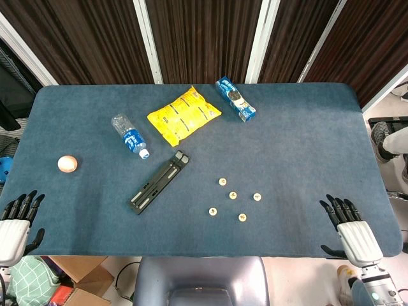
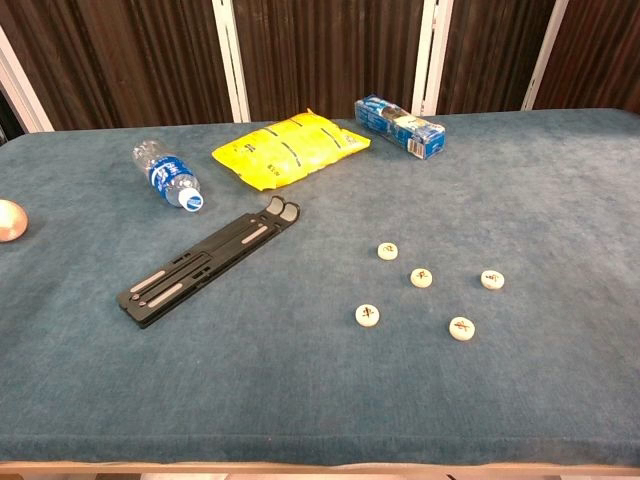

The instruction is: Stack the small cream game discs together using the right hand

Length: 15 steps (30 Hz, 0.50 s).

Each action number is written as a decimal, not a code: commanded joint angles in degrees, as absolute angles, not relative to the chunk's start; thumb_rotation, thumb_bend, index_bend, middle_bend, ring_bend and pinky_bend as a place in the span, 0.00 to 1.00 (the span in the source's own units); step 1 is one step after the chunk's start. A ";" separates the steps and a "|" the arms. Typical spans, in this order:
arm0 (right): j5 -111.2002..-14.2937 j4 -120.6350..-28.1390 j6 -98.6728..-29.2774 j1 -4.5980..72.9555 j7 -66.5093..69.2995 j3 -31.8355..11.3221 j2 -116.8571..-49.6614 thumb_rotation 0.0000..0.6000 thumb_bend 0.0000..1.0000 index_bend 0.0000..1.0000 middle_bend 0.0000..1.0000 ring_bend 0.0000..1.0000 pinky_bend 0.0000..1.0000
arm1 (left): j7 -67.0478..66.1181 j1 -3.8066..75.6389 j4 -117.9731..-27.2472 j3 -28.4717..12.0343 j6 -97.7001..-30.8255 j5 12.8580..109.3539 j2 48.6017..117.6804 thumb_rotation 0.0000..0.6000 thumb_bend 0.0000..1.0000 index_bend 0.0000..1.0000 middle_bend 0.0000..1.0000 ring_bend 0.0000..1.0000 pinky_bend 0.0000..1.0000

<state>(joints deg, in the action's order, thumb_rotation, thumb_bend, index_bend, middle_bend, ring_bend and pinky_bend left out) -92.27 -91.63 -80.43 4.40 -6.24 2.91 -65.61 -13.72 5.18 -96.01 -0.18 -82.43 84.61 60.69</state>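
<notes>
A: Where are the cream discs (image 1: 233,195) relative to the right hand (image 1: 349,227)?

B: In the head view they lie lower centre of the frame, up and to the left of that hand, which rests at the lower right edge of the table (image 1: 306,127). The left hand (image 1: 16,220) sits at the lower left edge, much farther from them, so the right hand is the nearer one, as the task wants.

A: How many discs?

B: Five, all lying flat and apart, none stacked. The nearest to the right hand looks to be the rightmost one (image 1: 257,197), with another (image 1: 242,217) just below and left of it. Being round, they have no long axis to line up with.

A: And the hands?

B: Both hold nothing. The right hand's fingers are stretched out and slightly spread, pointing up the frame; the left looks the same. Neither appears in the chest view.

A: What else is on the table?

B: One black folding stand (image 1: 159,182) left of the discs, one water bottle (image 1: 130,135), one yellow snack bag (image 1: 183,115), one blue packet (image 1: 235,99), and one round peach-coloured ball (image 1: 67,164) at far left.

A: So the stacking?

B: I judge it not yet begun; the reach would go leftward and away from the table edge.
</notes>
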 commanded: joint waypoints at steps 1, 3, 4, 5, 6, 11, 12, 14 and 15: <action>-92.49 -91.24 -80.30 4.70 -5.97 2.78 -65.88 1.00 0.11 0.00 0.00 0.00 0.00 | -13.68 5.32 -95.94 -0.15 -82.30 84.89 60.85 1.00 0.42 0.04 0.00 0.00 0.13; -93.63 -90.34 -80.20 5.43 -5.05 2.63 -66.59 1.00 0.11 0.00 0.00 0.00 0.00 | -13.61 5.51 -95.95 -0.15 -81.88 84.79 60.87 1.00 0.42 0.04 0.00 0.00 0.13; -94.20 -89.86 -79.82 5.99 -4.61 2.54 -67.04 1.00 0.11 0.00 0.00 0.00 0.00 | -13.50 5.53 -95.88 -0.12 -81.74 84.70 60.85 1.00 0.42 0.04 0.00 0.00 0.13; -94.83 -89.40 -79.16 6.75 -4.31 2.47 -67.45 1.00 0.11 0.00 0.00 0.00 0.00 | -13.48 5.55 -95.80 -0.11 -81.65 84.66 60.82 1.00 0.42 0.04 0.00 0.00 0.13; -95.46 -89.12 -78.14 7.76 -3.90 2.36 -67.84 1.00 0.11 0.00 0.00 0.00 0.00 | -13.30 5.55 -95.78 -0.10 -81.62 84.65 60.74 1.00 0.42 0.04 0.00 0.00 0.13; -97.17 -90.74 -67.11 16.16 -3.22 1.30 -69.24 1.00 0.11 0.10 0.00 0.00 0.00 | -12.16 5.66 -95.72 -0.10 -81.75 85.21 60.49 1.00 0.42 0.04 0.00 0.00 0.13; -96.65 -91.53 -64.25 17.92 -3.88 0.90 -69.53 1.00 0.11 0.13 0.00 0.00 0.00 | -11.91 5.65 -95.67 -0.04 -81.70 85.26 60.38 1.00 0.42 0.04 0.00 0.00 0.13; -95.43 -92.95 -59.06 21.37 -5.64 -0.26 -70.57 1.00 0.12 0.17 0.00 0.00 0.00 | -11.73 5.69 -95.53 0.03 -81.52 85.26 60.34 1.00 0.43 0.04 0.00 0.00 0.13; -94.63 -93.32 -56.64 23.16 -7.13 -1.07 -71.65 1.00 0.14 0.21 0.00 0.00 0.00 | -11.61 5.73 -95.69 0.05 -81.50 85.38 60.22 1.00 0.43 0.03 0.00 0.00 0.13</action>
